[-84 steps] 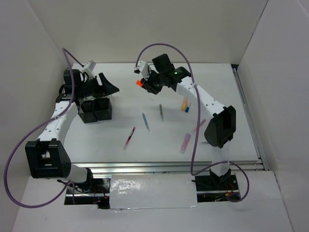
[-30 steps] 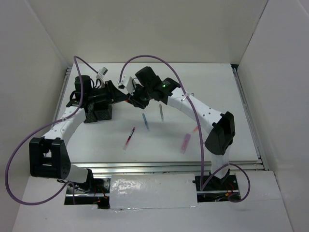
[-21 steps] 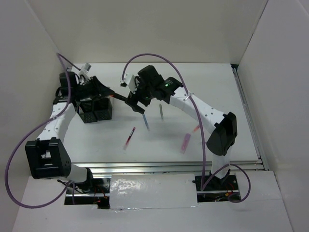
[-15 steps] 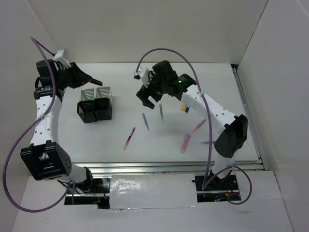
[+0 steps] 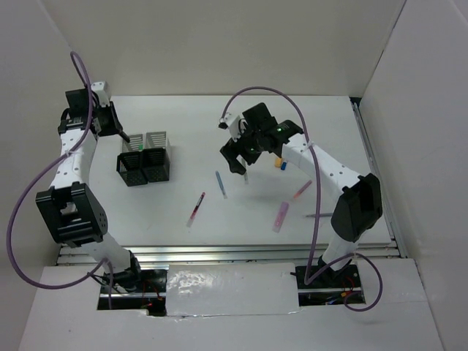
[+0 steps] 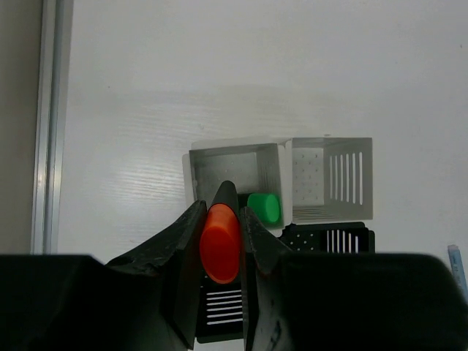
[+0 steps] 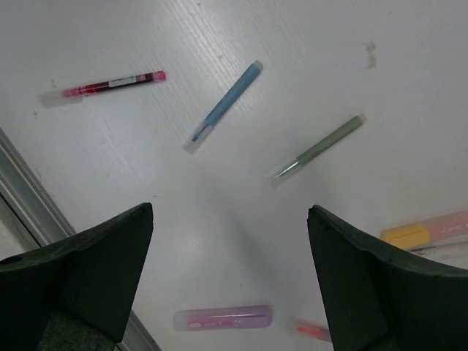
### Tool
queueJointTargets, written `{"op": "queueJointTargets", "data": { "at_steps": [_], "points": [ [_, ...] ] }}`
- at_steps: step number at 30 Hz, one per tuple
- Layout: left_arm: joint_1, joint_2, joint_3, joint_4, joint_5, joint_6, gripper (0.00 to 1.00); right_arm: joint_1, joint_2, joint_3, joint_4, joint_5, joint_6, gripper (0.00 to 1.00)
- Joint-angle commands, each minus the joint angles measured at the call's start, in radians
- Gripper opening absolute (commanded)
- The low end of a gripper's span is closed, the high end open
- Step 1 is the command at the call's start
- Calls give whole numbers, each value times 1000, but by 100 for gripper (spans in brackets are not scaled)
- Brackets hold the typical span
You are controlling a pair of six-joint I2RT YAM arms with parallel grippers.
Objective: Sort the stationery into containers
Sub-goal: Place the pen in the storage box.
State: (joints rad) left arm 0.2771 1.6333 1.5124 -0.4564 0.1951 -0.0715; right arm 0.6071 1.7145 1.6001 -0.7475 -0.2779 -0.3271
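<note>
Left wrist view: the fingers (image 6: 183, 245) of the left gripper (image 6: 221, 212) hold the orange marker (image 6: 220, 245) between them and hide part of the black cups (image 6: 329, 238); a blue pen (image 6: 455, 257) is cut by the right edge. Right wrist view: a yellow-capped highlighter (image 7: 428, 232) runs off the right edge, and a red item (image 7: 313, 330) near the bottom is too small to identify.

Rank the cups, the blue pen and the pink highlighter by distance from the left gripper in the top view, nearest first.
From the left gripper:
1. Cups, close by at the table's left.
2. Blue pen, mid-table.
3. Pink highlighter, right of centre, toward the near edge.
</note>
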Motion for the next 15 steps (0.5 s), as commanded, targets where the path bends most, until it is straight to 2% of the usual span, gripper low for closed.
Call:
{"op": "queueJointTargets", "data": {
  "at_steps": [1, 6, 8, 15],
  "points": [
    [-9, 2, 23, 36, -43, 53, 0, -23, -79, -41, 30, -12, 40, 92],
    [-41, 48, 25, 56, -74, 94, 2, -50, -95, -68, 33, -14, 51, 92],
    [-59, 65, 25, 64, -92, 105, 9, -56, -99, -81, 37, 2, 53, 91],
    [-85, 89, -1, 85, -138, 102, 20, -116, -87, -74, 37, 25, 68, 87]
  ]
}}
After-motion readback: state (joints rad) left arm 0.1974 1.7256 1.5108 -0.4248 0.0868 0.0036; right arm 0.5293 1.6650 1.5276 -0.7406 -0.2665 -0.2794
